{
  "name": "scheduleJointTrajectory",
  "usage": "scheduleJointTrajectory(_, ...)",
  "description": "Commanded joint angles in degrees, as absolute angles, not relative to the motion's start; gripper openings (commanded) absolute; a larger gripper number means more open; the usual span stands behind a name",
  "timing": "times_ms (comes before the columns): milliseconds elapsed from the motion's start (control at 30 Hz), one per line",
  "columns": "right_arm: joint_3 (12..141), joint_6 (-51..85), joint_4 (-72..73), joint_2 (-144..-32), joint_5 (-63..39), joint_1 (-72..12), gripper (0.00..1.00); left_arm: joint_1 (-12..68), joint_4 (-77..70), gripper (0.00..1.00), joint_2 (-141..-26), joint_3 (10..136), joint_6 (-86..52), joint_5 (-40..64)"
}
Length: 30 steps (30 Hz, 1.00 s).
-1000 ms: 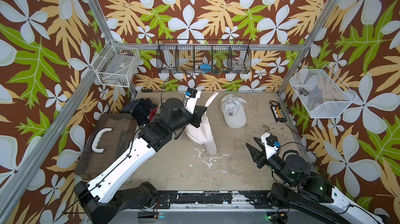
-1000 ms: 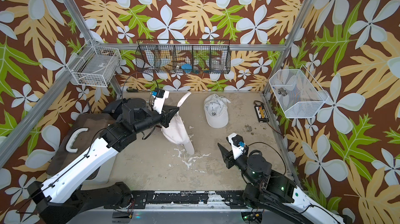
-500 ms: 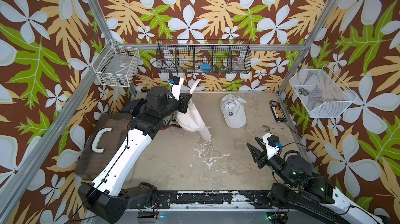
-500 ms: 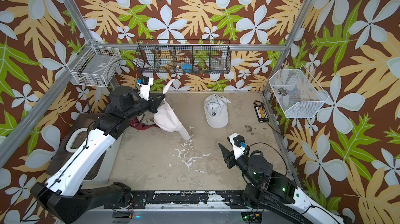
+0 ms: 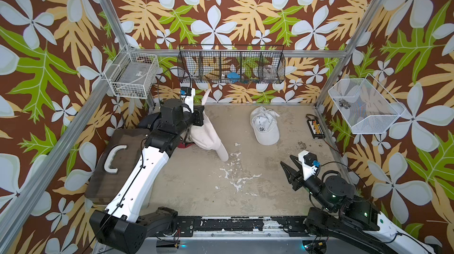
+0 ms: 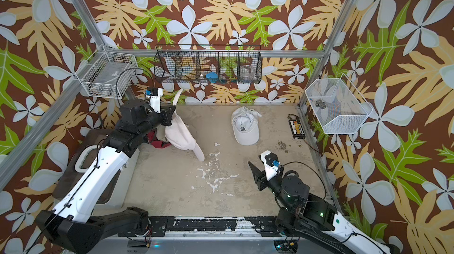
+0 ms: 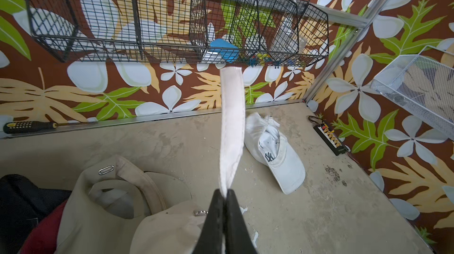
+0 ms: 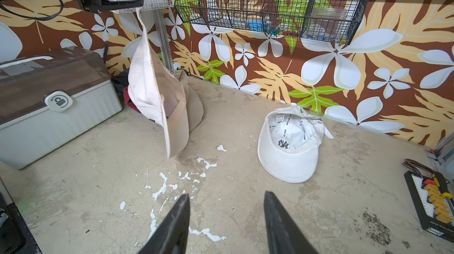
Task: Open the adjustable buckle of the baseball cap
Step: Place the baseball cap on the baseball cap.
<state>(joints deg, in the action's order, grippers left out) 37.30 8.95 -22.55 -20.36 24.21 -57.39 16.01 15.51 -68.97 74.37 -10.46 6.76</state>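
Strap (image 7: 232, 127) of cream cap (image 5: 207, 134) is pinched in the fully closed left gripper (image 7: 224, 191); cap hangs brim-down near the back-left corner. Right gripper (image 8: 226, 193) is half open, empty, well apart. Can't tell if buckle (image 7: 201, 213) has released, so likely unfinished.

Red cap (image 8: 131, 105) largely behind held cap (image 8: 152, 85), black basket (image 8: 270, 2) contents indistinct

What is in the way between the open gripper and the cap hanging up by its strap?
Nothing visible. Only bare table lies between the right gripper and the hanging cap, held by its strap in the left gripper. The white logo cap lies off to the side.
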Motion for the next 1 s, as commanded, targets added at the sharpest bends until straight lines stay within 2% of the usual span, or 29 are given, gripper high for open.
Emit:
scheduleJointTrajectory(0, 37.41, 9.32, -22.68, -20.39, 24.75, -57.39, 0.51, 15.84, 12.71, 0.00, -68.25, 75.57, -10.26, 2.30)
scheduleJointTrajectory(333, 37.25, 9.39, -22.72, -19.01, 24.87, -57.39, 0.51, 13.72, 13.16, 0.00, -71.17, 77.53, -10.11, 4.04)
scheduleJointTrajectory(567, 37.22, 9.40, -22.76, -19.34, 24.96, -57.39, 0.51, 10.70, 15.29, 0.00, -73.33, 83.39, -9.13, 4.71)
scheduleJointTrajectory(733, 37.26, 9.40, -22.78, -19.09, 24.95, -57.39, 0.51, 8.25, 13.72, 0.00, -73.08, 80.37, -11.41, 5.19)
scheduleJointTrajectory(767, 37.19, 9.38, -22.77, -18.99, 24.85, -57.39, 0.51, 8.10, 13.40, 0.16, -73.04, 79.40, -11.64, 4.73)
scheduleJointTrajectory(800, 37.20, 9.36, -22.76, -18.82, 24.84, -57.39, 0.51, 8.04, 13.27, 0.44, -73.05, 78.82, -11.67, 4.33)
scheduleJointTrajectory(833, 37.16, 9.40, -22.76, -18.81, 24.79, -57.37, 0.51, 8.00, 13.28, 0.63, -73.18, 78.59, -11.75, 4.02)
scheduleJointTrajectory(867, 37.17, 9.40, -22.76, -18.73, 24.78, -57.39, 0.51, 8.08, 13.49, 0.73, -73.22, 78.59, -12.01, 3.73)
scheduleJointTrajectory(967, 37.16, 9.40, -22.75, -18.81, 24.75, -57.35, 0.51, 8.00, 13.40, 0.80, -72.99, 79.16, -12.89, 2.47)
